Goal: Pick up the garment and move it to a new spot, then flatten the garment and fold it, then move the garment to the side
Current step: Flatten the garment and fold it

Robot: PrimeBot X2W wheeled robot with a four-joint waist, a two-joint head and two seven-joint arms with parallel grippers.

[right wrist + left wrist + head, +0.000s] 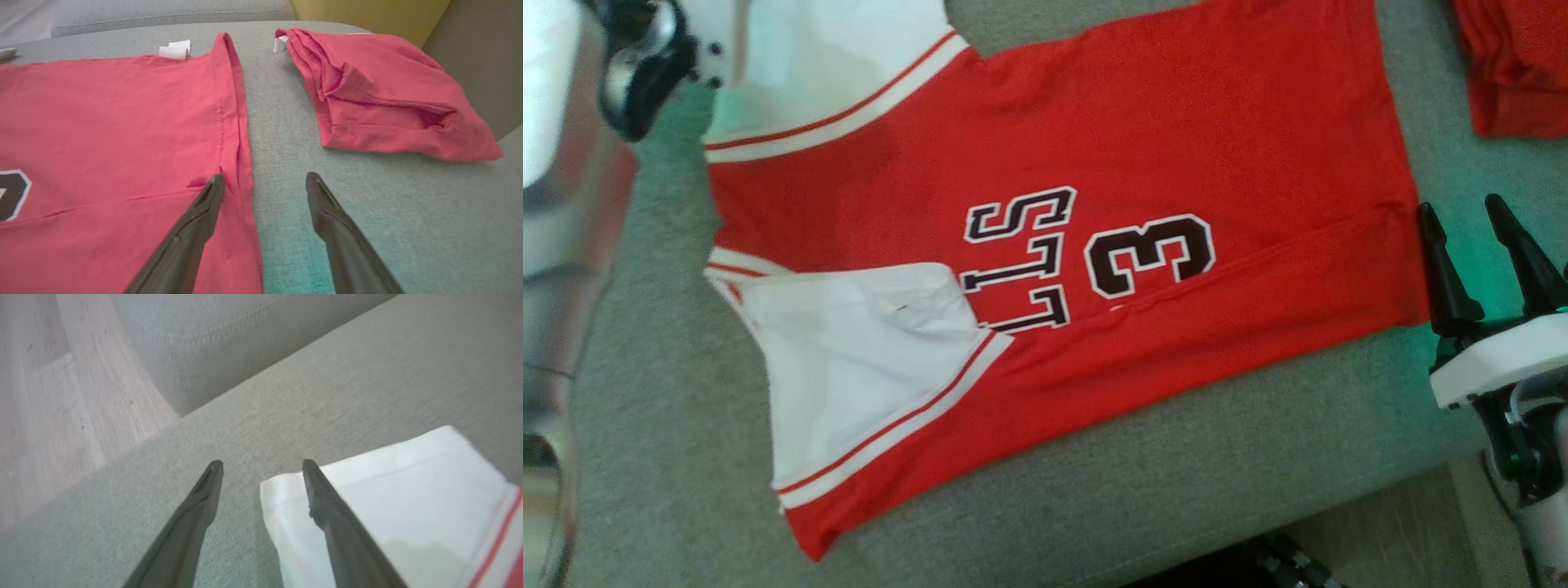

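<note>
Sprawling across a grey woven sofa seat [1176, 490], the garment [1176, 147] lies flat at the centre of the head view. It is a red jersey of soft, matte knit. Its straight hem points to 3 o'clock and its sleeves to 9 and 11 o'clock.

The two sleeves are smooth white cloth, each edged by a white band with a thin red stripe. The nearer one is folded in over the chest. Black block letters and a figure 3 [1150, 255], outlined in white, run sideways across the front. A long shallow crease crosses the lower body towards the hem.

At 1 o'clock in the head view, well apart from the jersey, sits a second red cloth [388, 94], folded into a puffy, rumpled packet. Pale wood-grain floor [49, 416] shows beyond the seat's stitched edge.

The right gripper [265, 177] stands at 3 o'clock beside the hem. Its long dark tapered fingers are spread and empty, one over the double-stitched hem and the other over bare upholstery. The left gripper [261, 465] is at 11 o'clock, its fingers likewise released. One hangs over grey fabric, the other over the corner of the far white sleeve. Whether either tip touches cloth cannot be told.

A small white label [175, 50] curls out past the garment's far edge.
</note>
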